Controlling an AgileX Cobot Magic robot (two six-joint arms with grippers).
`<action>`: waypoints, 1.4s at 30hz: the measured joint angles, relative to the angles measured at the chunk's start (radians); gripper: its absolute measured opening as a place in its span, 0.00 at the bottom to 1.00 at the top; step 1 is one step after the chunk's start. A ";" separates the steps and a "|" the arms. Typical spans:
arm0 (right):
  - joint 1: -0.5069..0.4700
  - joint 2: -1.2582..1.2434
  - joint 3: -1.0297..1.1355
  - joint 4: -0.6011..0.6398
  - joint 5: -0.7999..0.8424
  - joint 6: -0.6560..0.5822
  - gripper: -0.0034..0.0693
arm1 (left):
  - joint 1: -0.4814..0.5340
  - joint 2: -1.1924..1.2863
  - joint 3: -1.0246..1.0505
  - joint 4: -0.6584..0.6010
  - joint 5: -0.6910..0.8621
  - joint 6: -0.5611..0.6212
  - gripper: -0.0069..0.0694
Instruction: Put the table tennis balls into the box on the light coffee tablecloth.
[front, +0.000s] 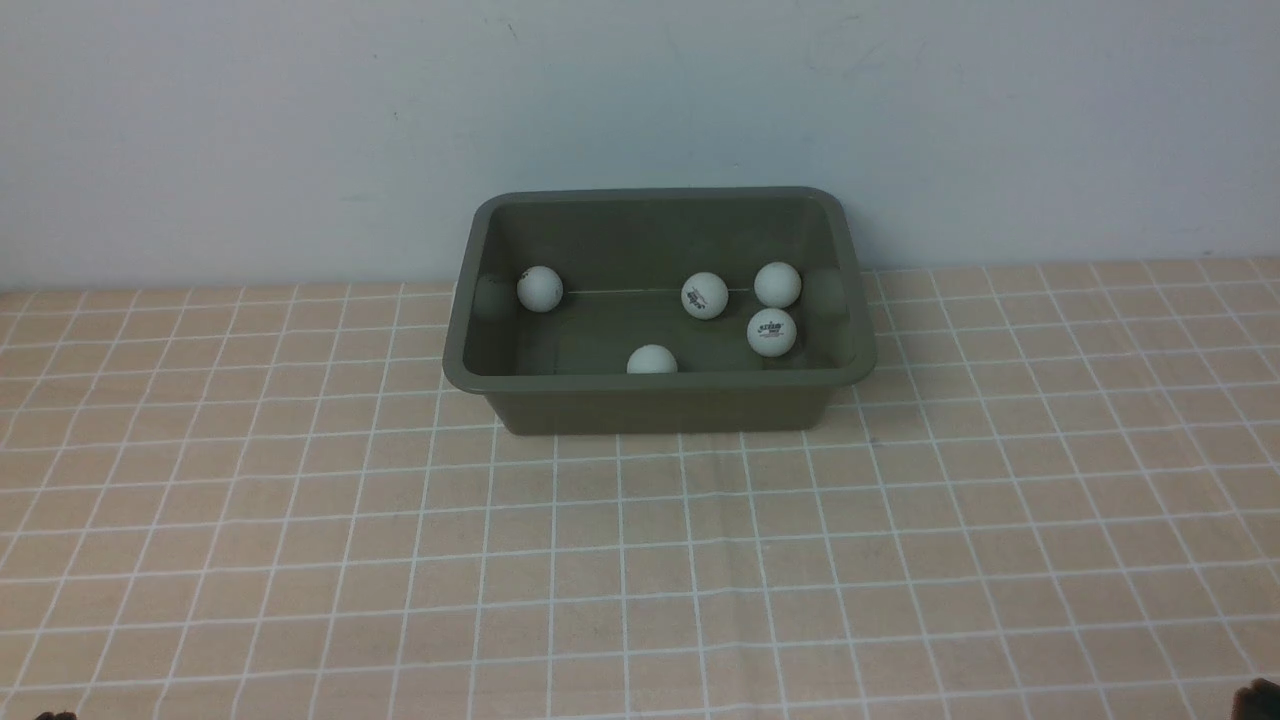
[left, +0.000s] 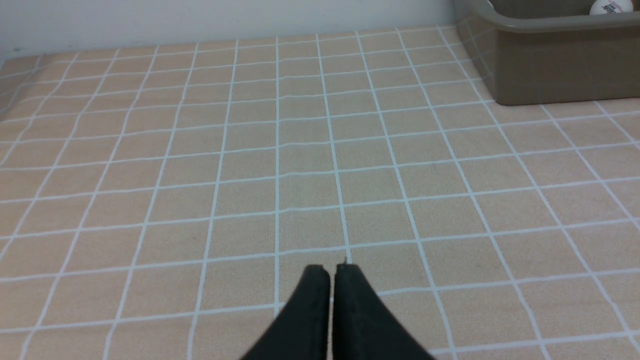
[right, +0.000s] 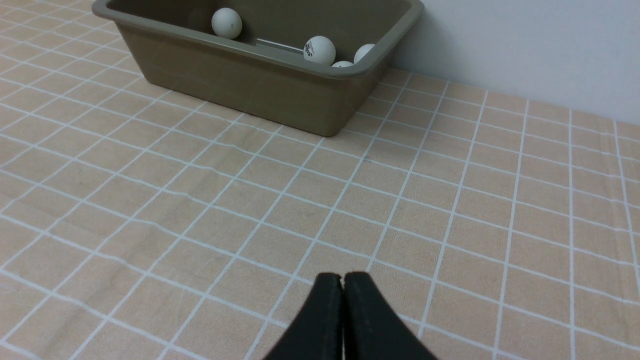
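The olive-green box (front: 660, 405) stands on the light coffee tablecloth (front: 640, 560) near the back wall. Several white table tennis balls lie inside it: one at its left end (front: 540, 288), two with dark logos (front: 704, 295) (front: 771, 332), one at the back right (front: 777, 284), and one half hidden behind the front wall (front: 652, 360). My left gripper (left: 332, 270) is shut and empty over bare cloth, well away from the box (left: 550, 65). My right gripper (right: 343, 277) is likewise shut and empty, with the box (right: 240, 80) and its balls (right: 226, 23) far ahead.
A pale wall (front: 640, 120) rises directly behind the box. Small dark bits of the arms show at the front view's bottom corners (front: 1258, 697). The gridded cloth covers the whole table around the box.
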 joint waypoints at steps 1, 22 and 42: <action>0.000 0.000 0.000 -0.012 0.000 -0.004 0.05 | 0.000 0.000 0.000 0.000 0.000 0.000 0.04; -0.216 -0.120 0.143 -0.094 -0.134 -0.002 0.05 | 0.000 0.000 0.000 0.000 0.000 0.000 0.04; -0.218 -0.120 0.140 -0.110 -0.109 0.158 0.05 | 0.000 0.000 0.000 0.000 0.000 -0.001 0.04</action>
